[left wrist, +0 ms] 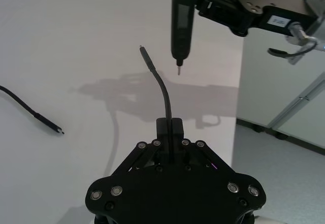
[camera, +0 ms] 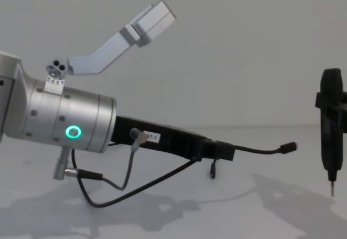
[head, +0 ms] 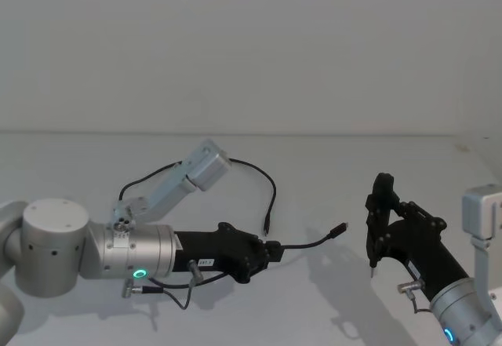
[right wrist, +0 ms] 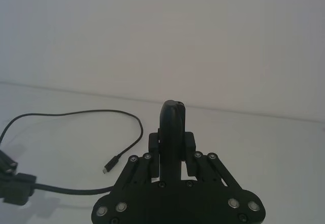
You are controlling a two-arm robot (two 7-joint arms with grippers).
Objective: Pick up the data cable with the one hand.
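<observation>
The left gripper (head: 271,252) reaches out low over the near-left part of the desk (head: 329,158) with its fingers (left wrist: 170,127) pinching the data cable (head: 273,191) a little behind one plug. That short end juts forward, free in the air. The rest of the cord loops back toward the far edge, and its other plug lies flat on the desk just beyond the fingers.

The grasp looks made, so I judge the lift is the step in hand. It calls for a steady pinch and a slow, straight rise, so the slack peels off the desk rather than whipping. Part of the cord runs under the left arm where it is hard to trace, and it could catch on the wrist's own grey lead (camera: 130,157).

The right gripper (head: 386,228) hangs over the near-right part, fingers clamped on a black tool (head: 382,193). The tool's pin tip hangs near the free plug, so lifting straight up, not across toward it, seems the safer path.
</observation>
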